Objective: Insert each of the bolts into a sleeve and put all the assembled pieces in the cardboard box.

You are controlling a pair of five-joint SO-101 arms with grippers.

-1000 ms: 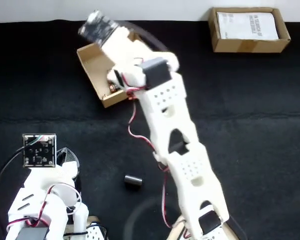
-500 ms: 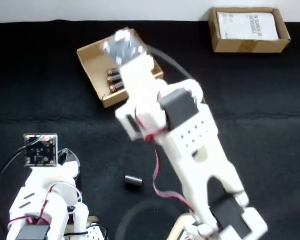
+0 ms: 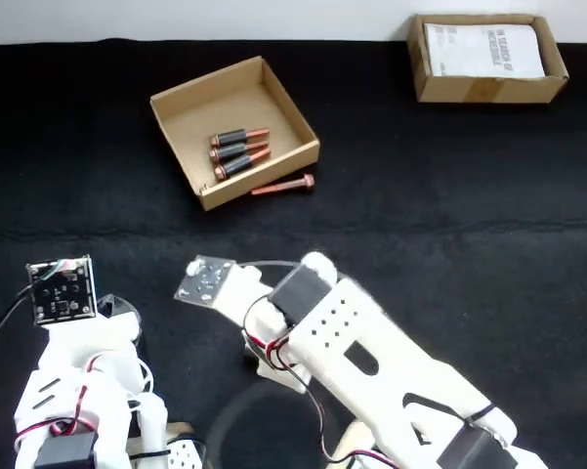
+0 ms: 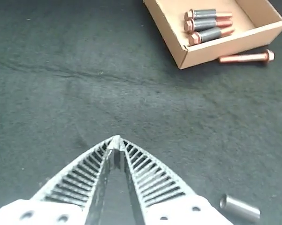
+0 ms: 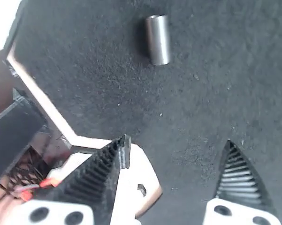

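Note:
An open cardboard box [image 3: 181, 105] at the back left holds three bolts with grey sleeves on them [image 3: 238, 152], which also appear in the left wrist view [image 4: 207, 23]. A bare copper bolt [image 3: 283, 184] lies on the mat just outside the box's near wall [image 4: 246, 57]. A loose grey sleeve [image 5: 158, 39] lies on the mat ahead of my open right gripper [image 5: 177, 147], apart from it. The same sleeve [image 4: 239, 208] lies beside my left gripper [image 4: 115, 141], which is shut on nothing and points toward the box.
A second cardboard box [image 3: 469, 90] with a printed sheet inside stands at the back right. The right arm [image 3: 371, 362] stretches across the near middle of the black mat. A camera board is fixed to the right wrist.
The right arm has pulled back from the cardboard box to the near side, over the loose sleeve. The box's contents have come into view. The left arm has barely shifted.

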